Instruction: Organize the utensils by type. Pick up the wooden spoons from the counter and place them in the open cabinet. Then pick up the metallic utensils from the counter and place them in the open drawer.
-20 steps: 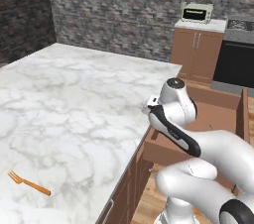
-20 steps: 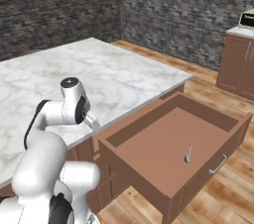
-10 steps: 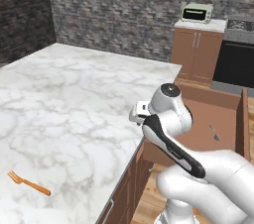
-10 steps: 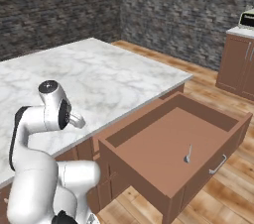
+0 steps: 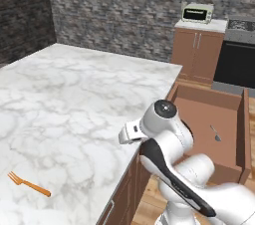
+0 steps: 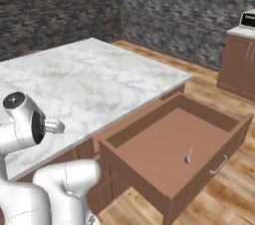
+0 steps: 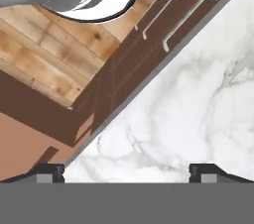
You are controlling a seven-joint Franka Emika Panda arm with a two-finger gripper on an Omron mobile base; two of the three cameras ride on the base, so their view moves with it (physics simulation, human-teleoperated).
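Pincer apart, empty, over tabletop edge. Fork lies on tabletop at 8 o'clock, well apart. Silvery spoon lies in open drawer at 3 o'clock.

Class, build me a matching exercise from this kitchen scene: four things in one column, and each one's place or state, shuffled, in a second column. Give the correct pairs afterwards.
Things:
1. fork
2. small spoon
3. drawer
4. toaster oven

Places or states:
A. pulled out from the island
B. lying on the marble counter
C. on top of the far cupboard
D. lying on the drawer's bottom

Pairs: 1-B, 2-D, 3-A, 4-C
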